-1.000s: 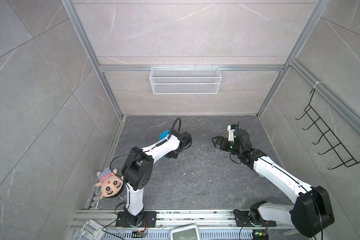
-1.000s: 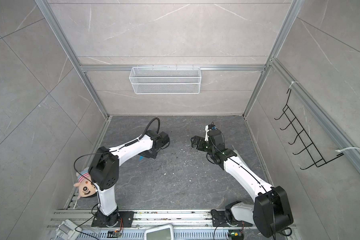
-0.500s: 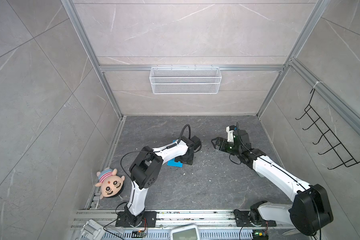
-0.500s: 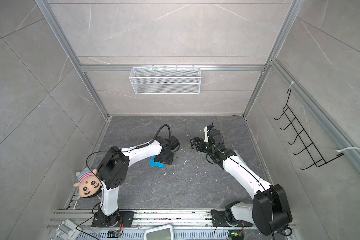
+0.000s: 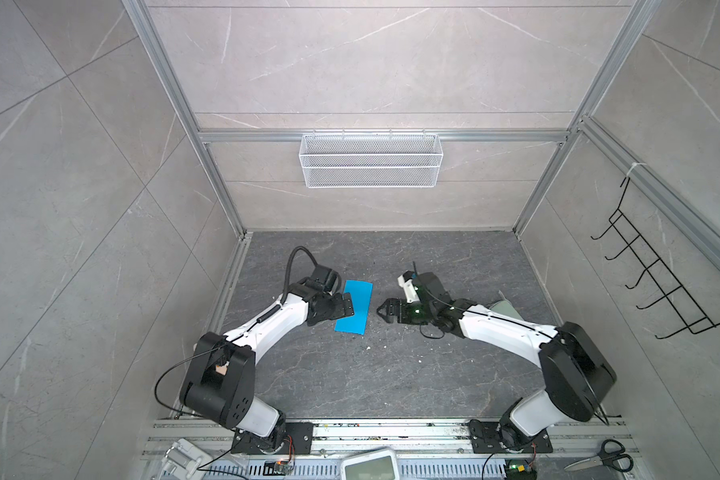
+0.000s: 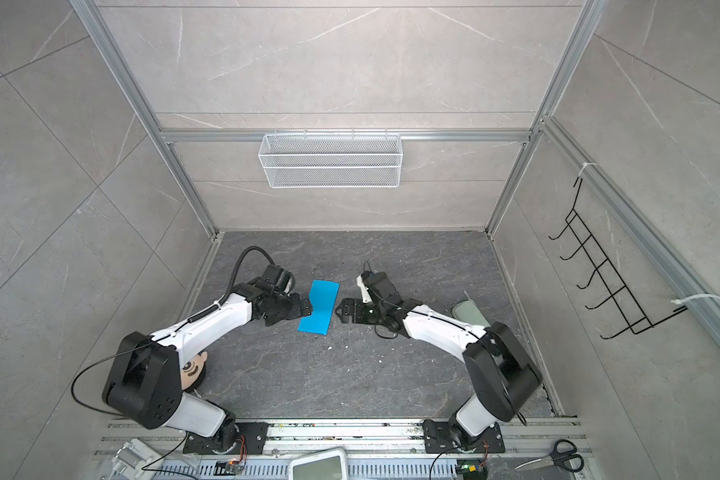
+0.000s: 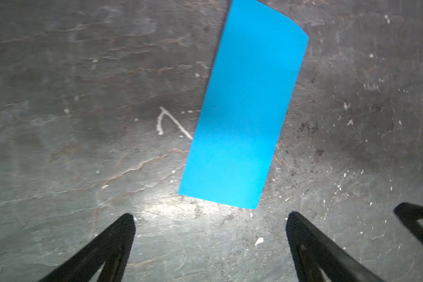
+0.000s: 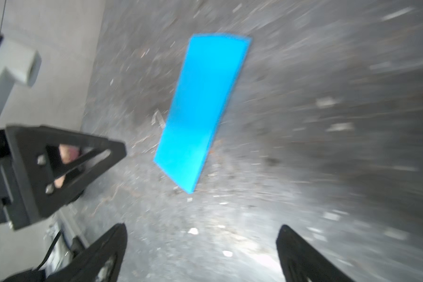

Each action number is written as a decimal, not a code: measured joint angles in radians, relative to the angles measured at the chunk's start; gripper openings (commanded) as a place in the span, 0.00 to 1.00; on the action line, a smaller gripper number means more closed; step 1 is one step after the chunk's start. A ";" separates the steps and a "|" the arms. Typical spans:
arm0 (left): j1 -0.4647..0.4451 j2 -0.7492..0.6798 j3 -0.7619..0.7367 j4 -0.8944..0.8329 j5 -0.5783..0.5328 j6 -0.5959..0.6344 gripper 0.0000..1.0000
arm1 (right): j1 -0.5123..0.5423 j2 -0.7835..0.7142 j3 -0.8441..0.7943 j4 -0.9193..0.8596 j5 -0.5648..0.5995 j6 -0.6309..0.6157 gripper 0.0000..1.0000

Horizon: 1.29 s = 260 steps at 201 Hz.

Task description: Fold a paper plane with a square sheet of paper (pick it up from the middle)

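Observation:
The sky-blue sheet of paper (image 5: 354,306) (image 6: 319,307) lies on the dark floor as a long narrow rectangle, seemingly doubled over, one end slightly lifted. My left gripper (image 5: 345,309) (image 6: 304,309) stands open just left of it, jaws wide and empty. In the left wrist view the sheet (image 7: 244,109) lies just beyond the left gripper (image 7: 210,217). My right gripper (image 5: 382,311) (image 6: 341,311) is open and empty just right of the sheet. The right wrist view is blurred and shows the sheet (image 8: 203,109) ahead of the right gripper (image 8: 203,227). A paper plane is out of view.
A white wire basket (image 5: 371,160) hangs on the back wall and a black hook rack (image 5: 657,282) on the right wall. A pale green object (image 6: 468,313) lies behind the right arm. A plush doll (image 6: 192,368) sits by the left arm's base. Scissors (image 5: 603,459) lie front right.
The left gripper carried the sheet from the back left to the middle, opened and let it go. The sheet now rests on the floor. The right gripper moved left, close to the sheet.

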 measured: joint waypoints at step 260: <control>0.188 -0.108 -0.164 0.122 0.248 -0.088 1.00 | 0.051 0.209 0.127 -0.165 -0.074 -0.013 0.86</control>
